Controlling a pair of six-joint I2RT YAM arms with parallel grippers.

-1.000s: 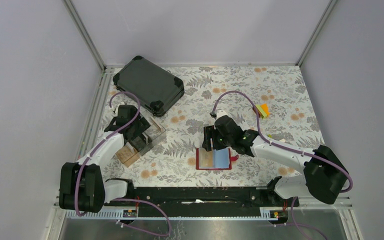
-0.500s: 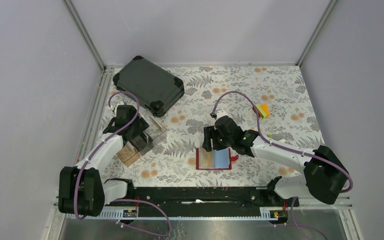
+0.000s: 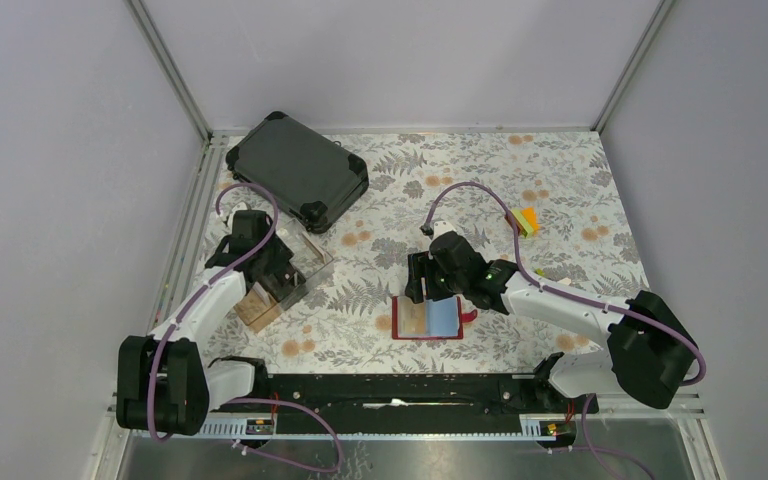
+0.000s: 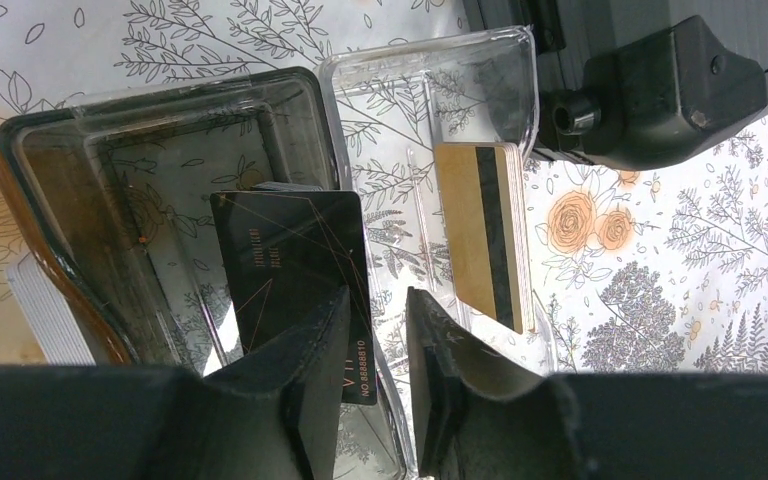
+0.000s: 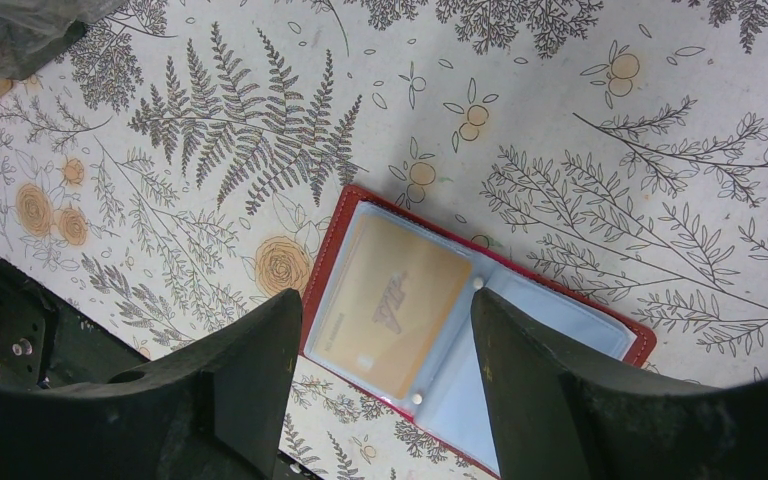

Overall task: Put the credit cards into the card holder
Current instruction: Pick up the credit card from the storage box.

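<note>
One dark card (image 4: 285, 260) is what the coming move turns on. It leans in the smoky compartment of the clear box (image 4: 430, 50), with its long axis running away from the left gripper (image 4: 377, 296), up the wrist view. Its near right corner sits in the slot between the jaws, close against the left finger. Those jaws stand only a narrow gap apart. I cannot tell whether they pinch the card, since a compartment wall lies in the same gap. The holder (image 5: 322, 265) lies open and flat near the front middle of the table (image 3: 560, 170), well apart from the box and to its right. From the left jaws, the way to it runs rightward across the table. The left arm is the nearer one to the loose cards. The right gripper (image 3: 434, 292) hangs directly over the holder with its jaws wide apart and nothing between them. By count there is one holder, with one card showing in its sleeves: a tan card (image 5: 390, 300) on one leaf and an empty pale blue sleeve (image 5: 550, 335) on the other. At the box there is the one dark card at the jaws, a tan stack (image 4: 465, 230) with a black stripe in the next compartment, and a pale stack (image 4: 45, 315) at the edge of the view. Neither stack can be counted. There is also one dark case (image 3: 295, 170) at the far left, and a small cluster of blocks (image 3: 527, 220) too small to number.
</note>
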